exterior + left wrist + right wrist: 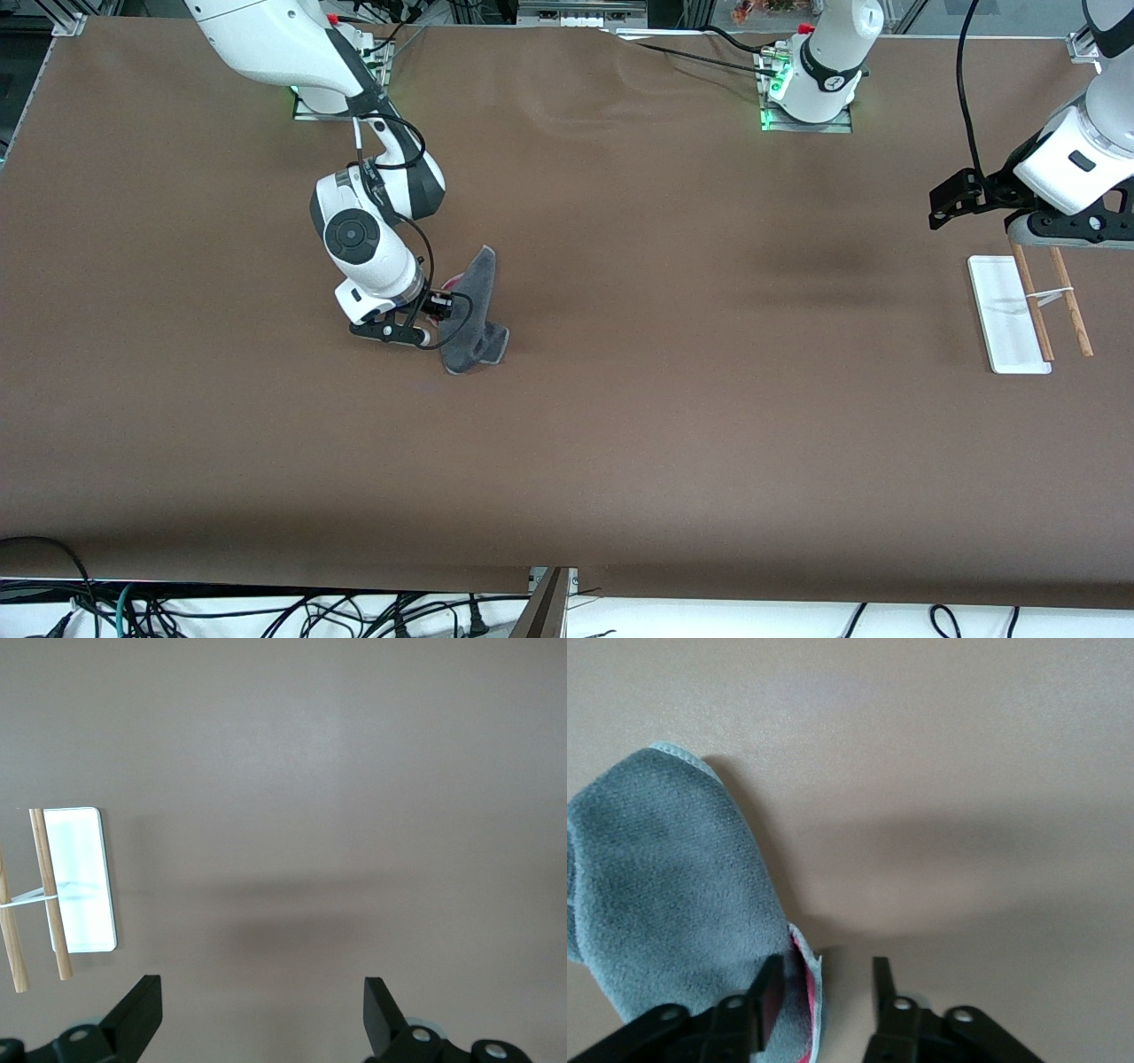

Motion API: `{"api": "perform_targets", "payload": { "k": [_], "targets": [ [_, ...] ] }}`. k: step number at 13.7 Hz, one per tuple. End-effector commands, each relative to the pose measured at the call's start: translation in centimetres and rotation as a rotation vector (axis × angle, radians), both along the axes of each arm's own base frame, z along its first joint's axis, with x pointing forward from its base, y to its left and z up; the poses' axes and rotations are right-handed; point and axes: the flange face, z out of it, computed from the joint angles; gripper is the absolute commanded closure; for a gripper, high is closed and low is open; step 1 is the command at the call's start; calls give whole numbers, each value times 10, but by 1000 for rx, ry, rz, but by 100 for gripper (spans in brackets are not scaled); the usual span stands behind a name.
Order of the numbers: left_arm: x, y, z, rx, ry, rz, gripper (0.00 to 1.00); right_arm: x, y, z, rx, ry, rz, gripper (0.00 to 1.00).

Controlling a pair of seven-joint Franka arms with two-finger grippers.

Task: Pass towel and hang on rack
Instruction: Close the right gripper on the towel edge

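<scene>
R gripper [423, 321] low over table [620, 425] nr R arm's end, fingers narrow but apart, one pad [766, 988] touching towel [469, 310] edge. L gripper [952, 202] waits spread wide above rack [1028, 310]. No readable writing.

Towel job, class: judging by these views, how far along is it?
Early. Nothing is finished yet. The right pincer is at the towel, its fingers open around an edge. The left pincer waits open above the table beside the rack. Lifting, passing and hanging all remain.
</scene>
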Motion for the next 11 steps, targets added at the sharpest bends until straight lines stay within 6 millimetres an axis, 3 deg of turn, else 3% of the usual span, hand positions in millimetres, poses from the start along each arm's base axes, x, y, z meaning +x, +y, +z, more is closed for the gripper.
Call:
{"api": "perform_targets", "payload": {
  "k": [1,2,6,11],
  "targets": [
    [3,0,6,-17,8,-9,0,-8,-1,6,10,2,-12,54],
    [3,0,6,-17,6,-11,0,-8,-1,6,10,2,-12,55],
    [3,0,6,-17,6,-9,0,-9,1,5,12,4,-15,81],
    [3,0,6,-17,6,-11,0,-9,5,5,15,5,-25,96]
  ]
}}
